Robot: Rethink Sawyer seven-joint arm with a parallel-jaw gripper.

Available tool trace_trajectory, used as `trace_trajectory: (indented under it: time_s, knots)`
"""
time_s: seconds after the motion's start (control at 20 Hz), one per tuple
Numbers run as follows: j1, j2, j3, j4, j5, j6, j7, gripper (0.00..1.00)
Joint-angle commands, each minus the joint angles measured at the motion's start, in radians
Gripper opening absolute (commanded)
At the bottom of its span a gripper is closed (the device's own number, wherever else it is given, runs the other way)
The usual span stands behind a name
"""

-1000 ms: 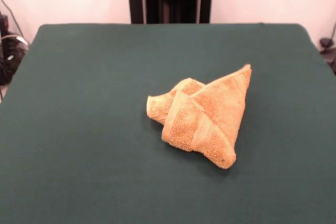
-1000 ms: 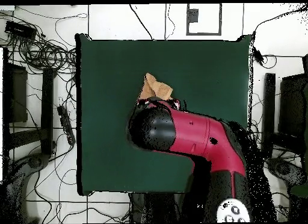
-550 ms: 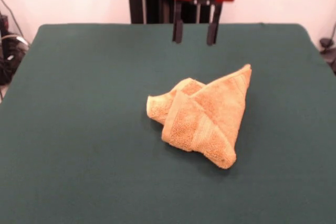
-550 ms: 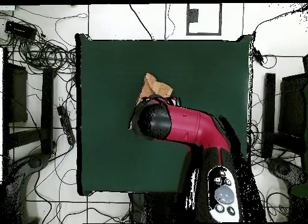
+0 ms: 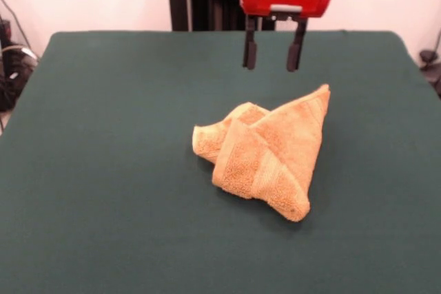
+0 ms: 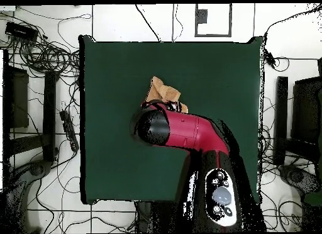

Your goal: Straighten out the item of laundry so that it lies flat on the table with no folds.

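Clearly the straightening has not begun in any way that shows: the towel (image 5: 265, 160) lies bunched in a rough triangle near the middle of the desk (image 5: 103, 170), folded over itself in several layers. One flap with the woven band wraps across the front of the towel, a rolled lobe sticks out at one side, and a single corner points up and away toward the far edge of the desk. No part of it lies as a single flat layer, so all of the unfolding is left to do.

The hand (image 5: 271, 54) hangs above the desk just beyond the towel's raised corner, apart from the cloth and touching nothing. Its two dark fingers (image 5: 249, 51) point straight down with a clear gap between them, spread wide and empty.

From overhead, the red arm (image 6: 188, 134) covers only the near edge of the towel, and most of the orange cloth (image 6: 165, 92) shows past the arm's end, on the side away from the robot's base.

As a judgement, the task stands at its start: the hand is placed for a first grasp, probably at the corner nearest it, and the layers must then be pulled apart and spread.
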State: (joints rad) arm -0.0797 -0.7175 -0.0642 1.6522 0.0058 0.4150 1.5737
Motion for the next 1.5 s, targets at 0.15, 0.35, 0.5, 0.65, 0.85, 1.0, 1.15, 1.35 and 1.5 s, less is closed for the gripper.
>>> trace_trajectory:
  time_s: [0.15,0.35,0.5,0.65,0.85,1.0,1.15,1.35,1.5]
  knots:
    - [0.051,0.043,0.026,-0.015,0.059,-0.006,0.243,1.00]
    - [0.053,0.086,0.031,-0.020,0.098,-0.052,0.285,1.00]
    - [0.081,0.100,0.000,-0.034,0.156,-0.064,0.359,1.00]
    - [0.127,0.090,-0.040,-0.014,0.220,-0.105,0.428,1.00]
    - [0.196,0.073,-0.096,0.025,0.321,-0.107,0.526,1.00]
    - [0.247,0.076,-0.105,0.069,0.419,-0.145,0.632,1.00]
    - [0.321,0.095,-0.141,0.096,0.514,-0.192,0.744,1.00]
    - [0.400,0.160,-0.184,0.109,0.622,-0.281,0.863,1.00]
    - [0.411,0.209,-0.178,0.117,0.654,-0.356,0.896,1.00]
